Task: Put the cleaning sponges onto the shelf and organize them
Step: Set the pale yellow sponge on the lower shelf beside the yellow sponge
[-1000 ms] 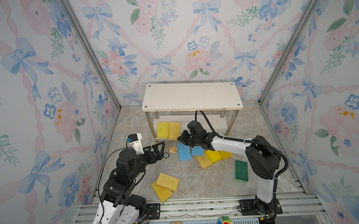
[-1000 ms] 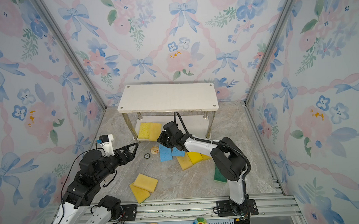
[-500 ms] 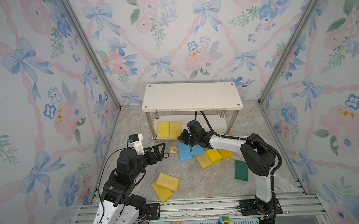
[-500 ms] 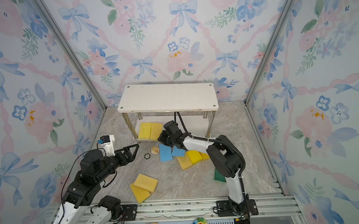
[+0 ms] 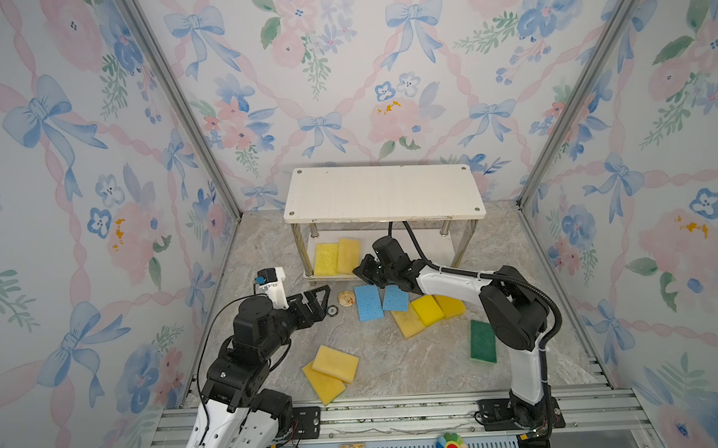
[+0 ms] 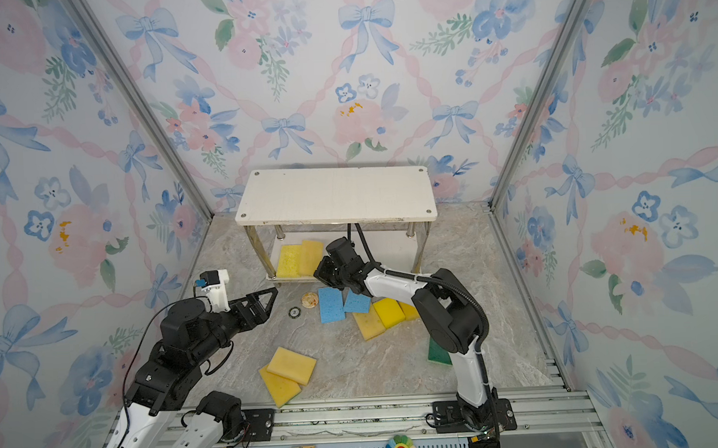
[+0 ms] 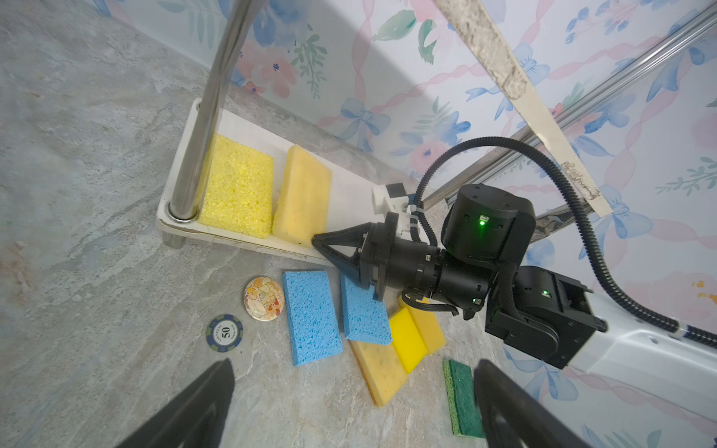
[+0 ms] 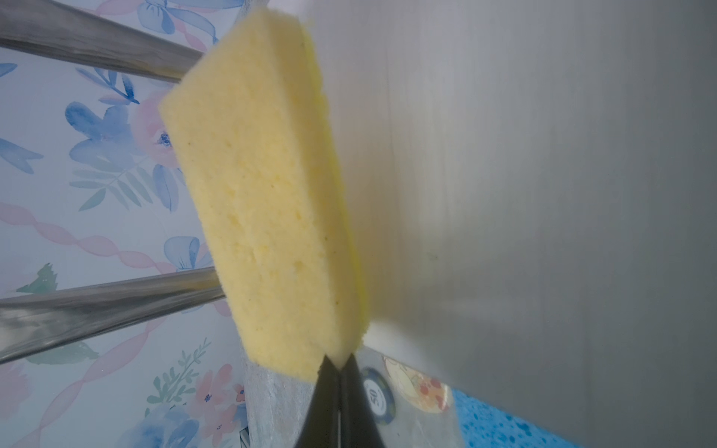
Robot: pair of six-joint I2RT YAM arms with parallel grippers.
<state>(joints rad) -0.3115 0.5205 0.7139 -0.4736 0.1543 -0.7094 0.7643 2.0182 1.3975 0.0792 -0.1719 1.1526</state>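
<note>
The shelf [image 5: 383, 192] [image 6: 335, 195] stands at the back. On its lower board [image 7: 349, 194] lie a bright yellow sponge [image 5: 325, 259] [image 7: 236, 186] and a pale yellow sponge [image 5: 348, 254] [image 7: 302, 194] [image 8: 264, 201]. My right gripper [image 5: 356, 271] [image 7: 314, 242] [image 8: 339, 362] is shut, its tip against that pale sponge's front corner. Two blue sponges [image 5: 368, 301] [image 5: 395, 298], three yellow ones [image 5: 427, 309], a green one [image 5: 482, 340] and two more yellow ones [image 5: 335, 363] lie on the floor. My left gripper [image 5: 326, 295] [image 7: 353, 362] hovers open and empty left of the blue sponges.
A poker chip [image 5: 332, 310] [image 7: 224, 332] and a round picture badge [image 5: 346, 298] [image 7: 264, 298] lie on the floor just ahead of the left gripper. A shiny shelf post [image 7: 205, 116] stands at the lower board's near corner. Flowered walls close in three sides; a metal rail [image 5: 357, 408] runs along the front.
My right gripper has crept a little toward the shelf, onto the pale sponge's corner. The left arm has stayed where it was.
</note>
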